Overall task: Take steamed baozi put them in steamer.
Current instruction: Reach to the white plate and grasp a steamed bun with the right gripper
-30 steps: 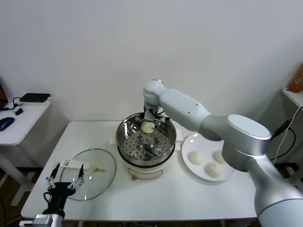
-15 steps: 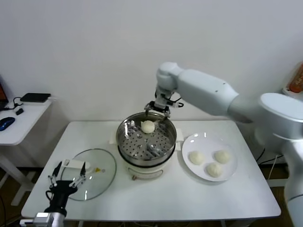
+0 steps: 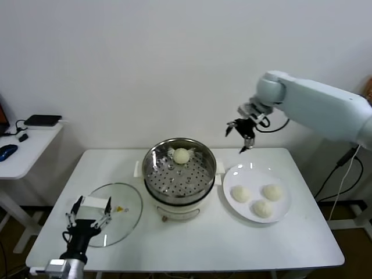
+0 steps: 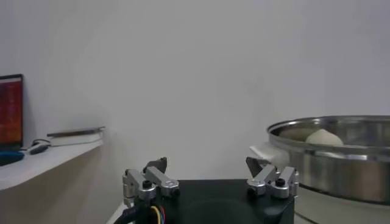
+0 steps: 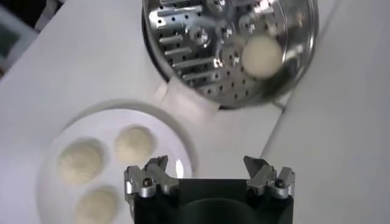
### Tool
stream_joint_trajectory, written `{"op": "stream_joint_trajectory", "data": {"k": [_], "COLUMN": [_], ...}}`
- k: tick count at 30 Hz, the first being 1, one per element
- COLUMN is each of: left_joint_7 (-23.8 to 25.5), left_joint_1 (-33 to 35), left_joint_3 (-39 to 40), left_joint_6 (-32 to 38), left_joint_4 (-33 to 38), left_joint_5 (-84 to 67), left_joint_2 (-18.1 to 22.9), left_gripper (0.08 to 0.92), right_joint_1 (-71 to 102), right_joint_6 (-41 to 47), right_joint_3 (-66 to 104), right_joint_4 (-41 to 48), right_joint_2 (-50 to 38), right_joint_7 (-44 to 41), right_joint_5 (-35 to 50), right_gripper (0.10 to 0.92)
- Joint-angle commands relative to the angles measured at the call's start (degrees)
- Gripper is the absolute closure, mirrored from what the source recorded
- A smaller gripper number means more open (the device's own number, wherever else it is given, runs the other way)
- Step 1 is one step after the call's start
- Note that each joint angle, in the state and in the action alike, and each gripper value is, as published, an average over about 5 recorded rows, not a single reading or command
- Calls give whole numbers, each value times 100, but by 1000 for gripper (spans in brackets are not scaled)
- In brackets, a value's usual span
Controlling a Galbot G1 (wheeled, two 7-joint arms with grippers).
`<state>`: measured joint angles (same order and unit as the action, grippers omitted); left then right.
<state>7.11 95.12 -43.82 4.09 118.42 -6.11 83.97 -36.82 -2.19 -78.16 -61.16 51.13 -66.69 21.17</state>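
The steel steamer [image 3: 180, 170] stands mid-table on its white base, with one off-white baozi [image 3: 182, 155] on its perforated floor near the back; both show in the right wrist view, the steamer [image 5: 201, 42] and the baozi [image 5: 262, 55]. Three more baozi [image 3: 242, 193] lie on a white plate [image 3: 244, 172] to the steamer's right, also in the right wrist view [image 5: 134, 144]. My right gripper [image 3: 240, 136] is open and empty, in the air above the plate's back edge. My left gripper [image 3: 88, 214] is open and empty, held in the air at the front left over the lid.
A round glass lid [image 3: 119, 204] lies flat on the table left of the steamer. A small side table [image 3: 23, 145] with a mouse and a dark box stands at the far left. An orange item [image 3: 365, 97] sits on a shelf at the right edge.
My right gripper moved away from the baozi in the steamer, rose and swung right from over the pot to above the plate's back edge. The left arm shifted only slightly.
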Motion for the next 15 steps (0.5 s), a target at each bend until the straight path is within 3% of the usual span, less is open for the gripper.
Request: {"op": "stream_joint_trajectory", "data": {"k": [1, 15], "left_joint_7": [6, 12], "left_joint_1": [-3, 44], "left_joint_3": [31, -54], "left_joint_6": [-17, 19], "left_joint_4": [27, -12], "left_joint_5": [-28, -25], "left_joint_2": [-4, -11], "left_gripper": [177, 177], "right_joint_1": [512, 1997], "right_joint_6": [1033, 1178], "right_joint_3": [-12, 724], "right_joint_4": [-113, 217], "right_joint_2": [-917, -400], "right_joint_7": [23, 178], "right_joint_5": [542, -250], "right_gripper": [203, 203]}}
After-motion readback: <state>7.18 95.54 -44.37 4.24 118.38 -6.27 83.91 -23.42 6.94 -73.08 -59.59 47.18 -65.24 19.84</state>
